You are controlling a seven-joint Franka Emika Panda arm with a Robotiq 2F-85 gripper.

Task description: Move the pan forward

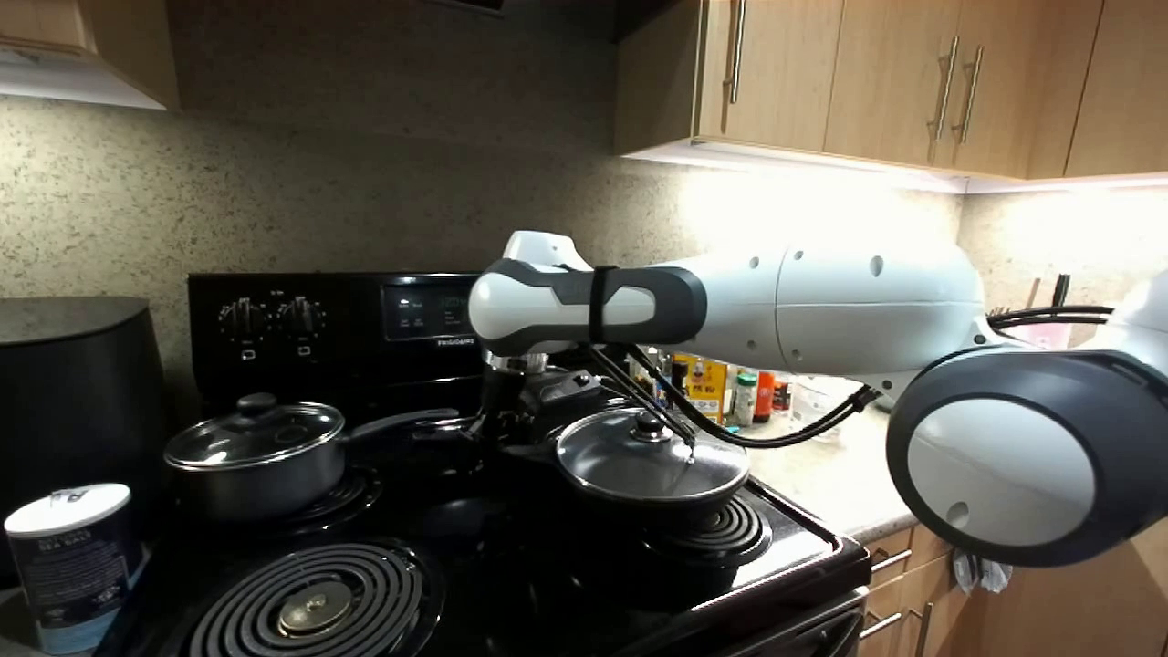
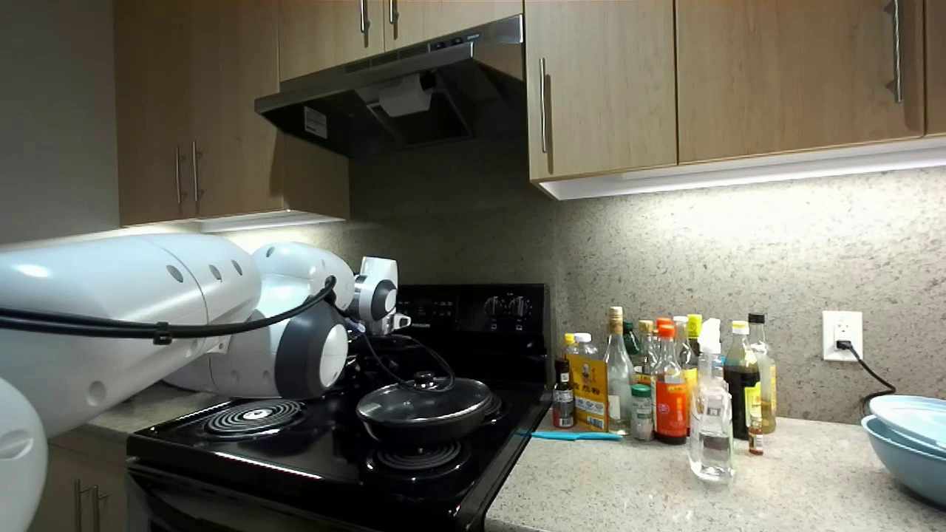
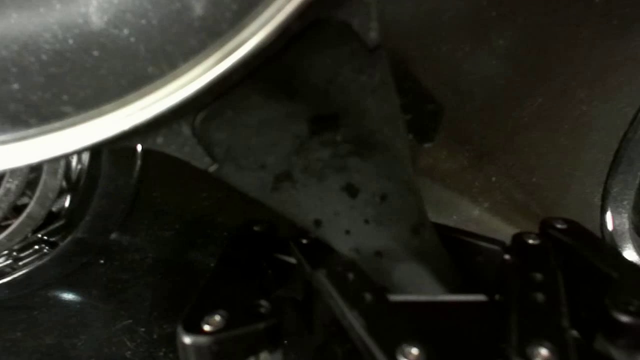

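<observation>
In an exterior view, the pan (image 1: 650, 473) is on the stove (image 1: 493, 575), with its domed glass lid (image 1: 607, 461) in place and the knob (image 1: 651, 426) upright at the centre. It sits partly over the front burner (image 1: 730, 534) on the worktop (image 1: 821, 474) side. Its handle (image 1: 534, 452) points toward the middle of the stove, below the end of the arm (image 1: 821, 319). A deeper pot (image 1: 260, 484) stands well apart. I judge the pan stiff and fairly heavy, with most of its weight out beyond the handle, so a hold there must resist some twisting.

In an exterior view, the pan lies between the front burner and the back burner (image 2: 498, 408), hiding part of each; whether it rests on either I cannot tell. A cable (image 2: 451, 374) loops down beside the knob. The lid is smooth and breakable, and would probably slide or rattle if tipped. The knob would be a poor hold, likely bringing up the lid alone.

In the wrist view, the claw (image 3: 400, 267) is closed, the handle running toward its jaws. I take it not to be gripping there, though the spot is too dark to make out. The handle is broad near the rim (image 3: 150, 106), narrower at the claw, and dull, so probably not very slippery. Sliding it level looks safer than lifting.
</observation>
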